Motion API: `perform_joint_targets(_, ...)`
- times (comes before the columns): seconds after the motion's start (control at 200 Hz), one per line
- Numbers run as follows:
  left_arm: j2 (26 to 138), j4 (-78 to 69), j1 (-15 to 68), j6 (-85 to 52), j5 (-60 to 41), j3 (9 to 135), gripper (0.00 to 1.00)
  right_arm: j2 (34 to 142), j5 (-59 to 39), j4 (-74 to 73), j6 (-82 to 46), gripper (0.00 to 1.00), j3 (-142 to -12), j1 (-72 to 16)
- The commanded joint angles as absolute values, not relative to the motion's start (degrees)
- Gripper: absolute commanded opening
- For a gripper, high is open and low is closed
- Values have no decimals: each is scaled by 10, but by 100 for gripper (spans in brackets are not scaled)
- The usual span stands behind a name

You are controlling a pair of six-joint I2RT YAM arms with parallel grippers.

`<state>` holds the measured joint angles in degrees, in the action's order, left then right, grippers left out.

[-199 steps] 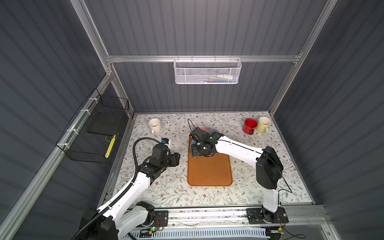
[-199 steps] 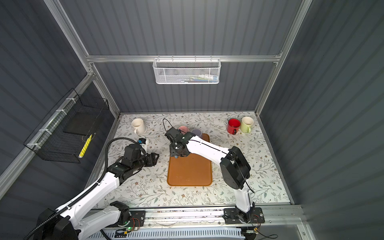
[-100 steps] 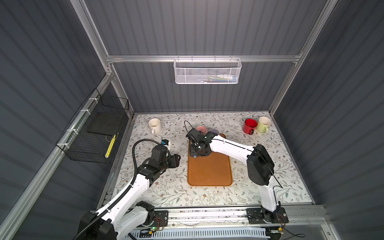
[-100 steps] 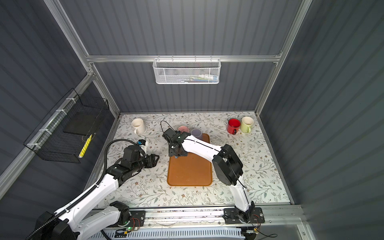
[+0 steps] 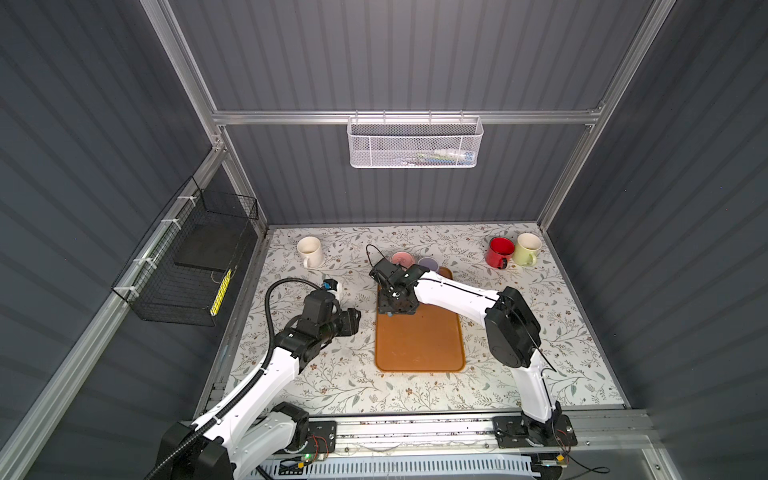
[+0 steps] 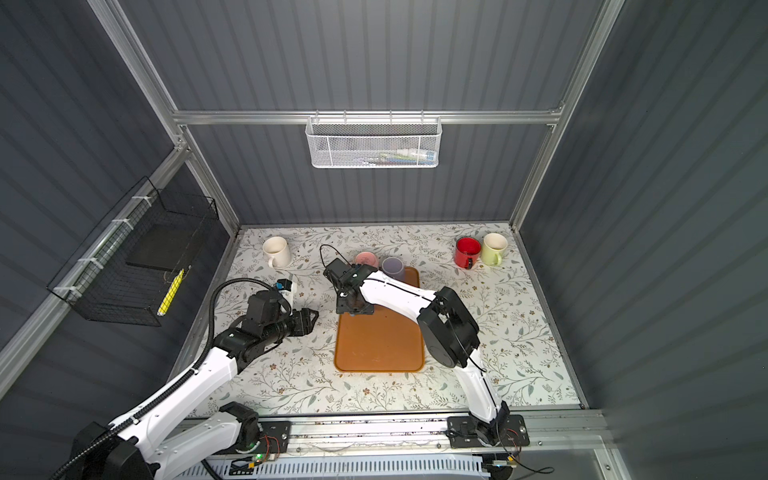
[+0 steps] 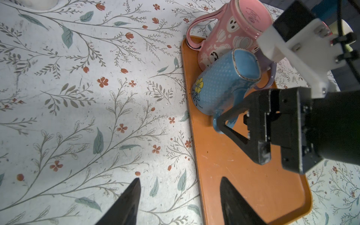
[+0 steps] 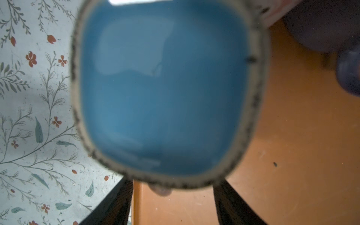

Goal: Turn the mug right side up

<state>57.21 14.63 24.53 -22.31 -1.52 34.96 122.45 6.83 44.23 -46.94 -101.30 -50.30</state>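
left wrist view, blue mug (image 7: 220,87) base-up, handle between parted right jaws

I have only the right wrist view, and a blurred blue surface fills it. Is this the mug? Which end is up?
Observer: Yes, it is the mug. It stands mouth down on the tray; you see its base.
Operator: Where is the handle?
Observer: By the right tool; one finger crosses in front of it.
Operator: Is anything near?
Observer: A pink mug, also mouth down, close beside it.
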Motion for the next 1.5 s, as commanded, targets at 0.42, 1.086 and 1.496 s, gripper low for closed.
perform_joint_targets(0.42, 571, 157, 242, -219, -15, 356, 65, 1250, 89, 467, -487, 68, -1032, -504)
perform_joint_targets(1.086, 579, 155, 241, -218, -18, 356, 65, 1227, 102, 455, -430, 67, -1006, -499)
perform_joint_targets(1.496, 585, 159, 242, -214, -18, 363, 65, 1251, 98, 461, -412, 65, -1034, -499)
